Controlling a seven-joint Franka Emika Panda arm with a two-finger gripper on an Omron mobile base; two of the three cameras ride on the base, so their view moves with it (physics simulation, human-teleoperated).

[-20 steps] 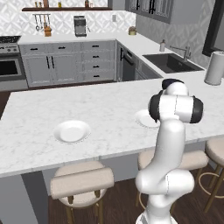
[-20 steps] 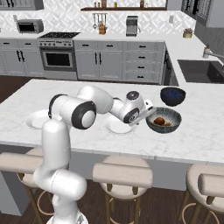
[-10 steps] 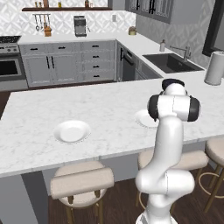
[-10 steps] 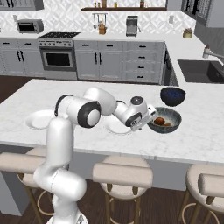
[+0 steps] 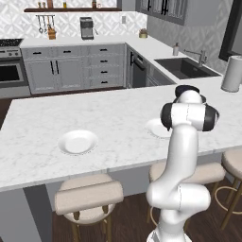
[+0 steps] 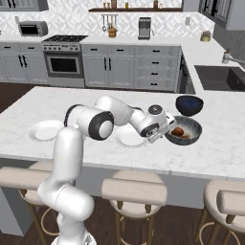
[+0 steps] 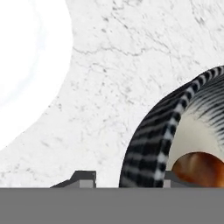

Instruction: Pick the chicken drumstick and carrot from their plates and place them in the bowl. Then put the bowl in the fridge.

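pincer straddles bowl rim, still open | hand view: drumstick inside | right base view: blue bowl behind | plate on table

Counting now: two white plates, one off to the side, one by the arm. Two bowls: the ribbed grey bowl and a glossy dark bowl. One drumstick inside the grey one. Three stools along the table.

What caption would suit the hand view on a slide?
Claw straddling the ribbed bowl's rim, drumstick inside, white plate beside it on the marble counter.
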